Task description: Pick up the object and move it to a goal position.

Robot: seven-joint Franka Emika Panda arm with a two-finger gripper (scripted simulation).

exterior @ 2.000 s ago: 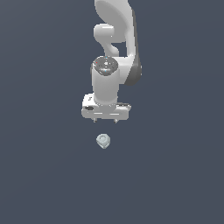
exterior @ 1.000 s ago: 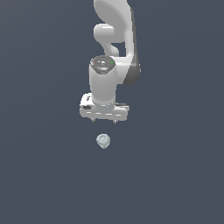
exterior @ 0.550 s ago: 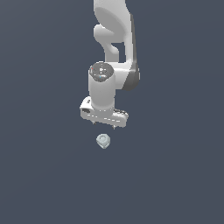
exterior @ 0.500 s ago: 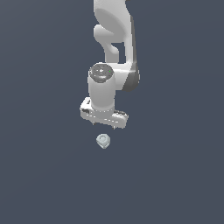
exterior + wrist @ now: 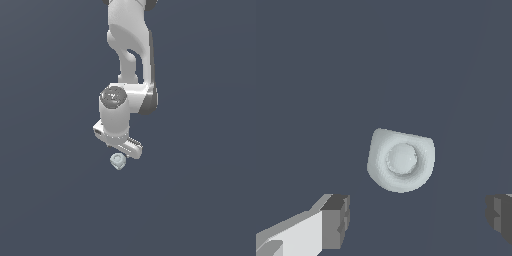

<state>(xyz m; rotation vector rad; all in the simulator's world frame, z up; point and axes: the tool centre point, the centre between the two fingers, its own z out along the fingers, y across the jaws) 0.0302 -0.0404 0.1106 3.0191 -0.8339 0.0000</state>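
The object (image 5: 117, 161) is a tiny pale grey-blue lump with a round ring-like top, lying on the dark floor. In the wrist view it (image 5: 401, 160) sits large and near the middle, apart from both fingers. My white gripper (image 5: 118, 148) hangs just above and slightly behind the object in the exterior view, its hand turned at a slant. In the wrist view my gripper (image 5: 418, 217) is open: one dark fingertip (image 5: 337, 220) and the other (image 5: 499, 216) stand wide apart, nothing between them.
The white arm (image 5: 131, 55) rises from the hand to the top edge of the exterior view. The plain dark grey-blue floor (image 5: 200, 190) spreads all around.
The hand has come down closer to the object and turned about its vertical axis, so its crossbar now runs at a slant. The object has not moved.
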